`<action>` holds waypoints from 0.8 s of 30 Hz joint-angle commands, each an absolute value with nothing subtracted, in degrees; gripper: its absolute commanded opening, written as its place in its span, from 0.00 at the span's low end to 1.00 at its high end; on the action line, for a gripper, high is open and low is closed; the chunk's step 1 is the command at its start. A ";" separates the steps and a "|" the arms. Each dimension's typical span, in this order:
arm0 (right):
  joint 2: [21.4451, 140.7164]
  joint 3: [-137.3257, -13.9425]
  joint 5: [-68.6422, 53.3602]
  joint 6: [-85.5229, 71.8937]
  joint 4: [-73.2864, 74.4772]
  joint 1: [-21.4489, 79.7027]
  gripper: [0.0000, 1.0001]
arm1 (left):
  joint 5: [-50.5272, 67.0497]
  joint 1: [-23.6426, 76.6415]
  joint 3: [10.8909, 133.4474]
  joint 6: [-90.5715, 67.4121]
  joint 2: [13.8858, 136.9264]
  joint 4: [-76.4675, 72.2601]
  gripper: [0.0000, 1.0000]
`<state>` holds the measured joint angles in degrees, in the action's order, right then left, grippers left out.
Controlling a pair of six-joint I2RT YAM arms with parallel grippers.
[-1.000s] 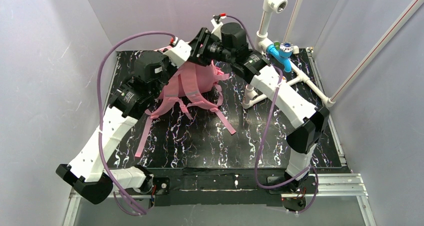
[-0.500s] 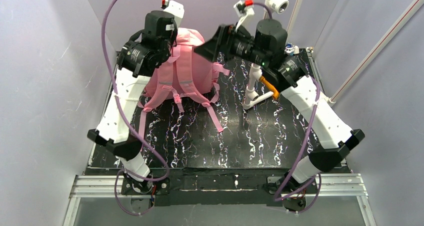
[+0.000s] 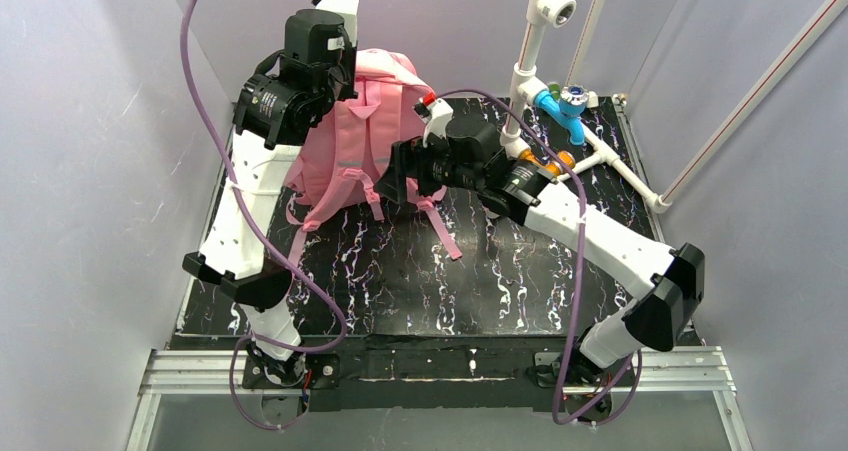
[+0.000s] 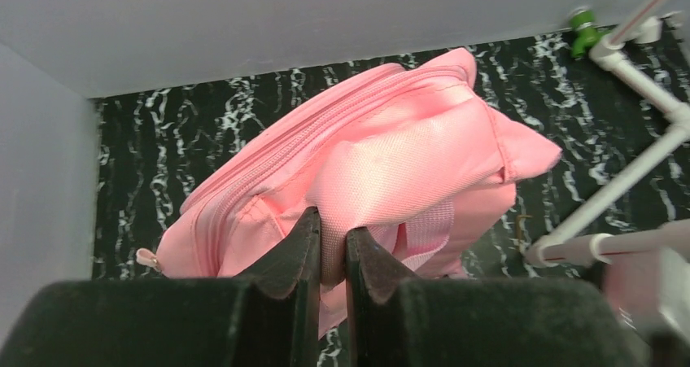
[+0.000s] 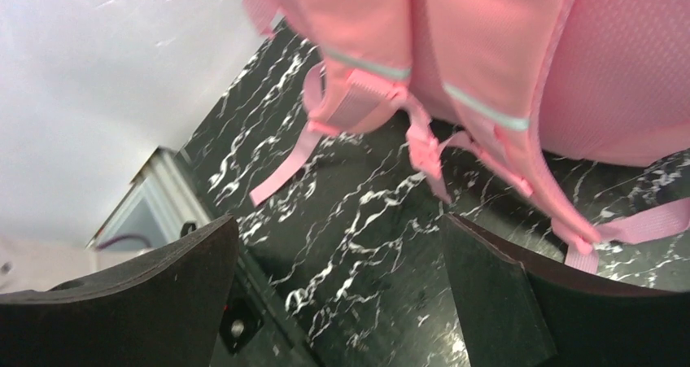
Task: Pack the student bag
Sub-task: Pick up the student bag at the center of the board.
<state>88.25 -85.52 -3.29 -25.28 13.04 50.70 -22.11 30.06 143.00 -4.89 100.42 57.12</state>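
Right gripper [image 5: 340, 220] is nearest and low, jaws spread fully wide, nothing in them. It sits just beside the lower right of the student bag [image 3: 365, 136], over the black marbled table [image 3: 450, 291]. Loose webbing tails [image 3: 440, 236] trail on the table toward the near edge.

Step in hand, as I read it: left arm hangs the bag upright while the right goes in to steady or open it. To do it well:
- bring the open claw in past the dangling tails and the shoulder straps [image 5: 358, 66], don't snag them
- take the bag body or the zip [image 4: 268, 151], not a strap; the zip looks shut from the left wrist view
- the left hold is thin fabric only, so avoid hard sideways pulls or it may slip

Left gripper [image 4: 332, 229] is higher and farther back, jaws almost closed, pinching a fold of pink fabric at the bag's top.

Bag position: far left part of the table, close to the back wall. Can't tell if its bottom rests on the table or just hangs.

Orientation: long axis roughly vertical, top up at the left claw, bottom down. Strap side faces the near edge and the arms, front side faces the far wall and is unseen.

White pipe frame [image 3: 527, 71] with blue valve [image 3: 560, 106] stands far right, apart from the bag.
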 commanded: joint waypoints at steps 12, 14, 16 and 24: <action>102.36 -106.03 9.65 -13.49 7.32 50.36 1.00 | -9.86 30.76 136.24 -16.06 84.03 36.32 0.00; 100.81 -102.32 7.32 -12.57 4.55 50.51 1.00 | -9.67 30.76 132.44 -13.74 82.56 36.08 0.00; 98.73 -95.13 6.56 -12.98 -1.55 51.42 1.00 | -10.18 30.68 127.61 -11.13 81.10 36.19 0.00; 100.11 -85.41 32.52 -7.67 -24.85 60.96 1.00 | -11.41 30.50 116.27 -7.20 75.94 38.89 0.80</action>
<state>99.42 -86.15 17.98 -13.02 -6.90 57.69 -12.08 29.95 117.03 -9.39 82.54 43.33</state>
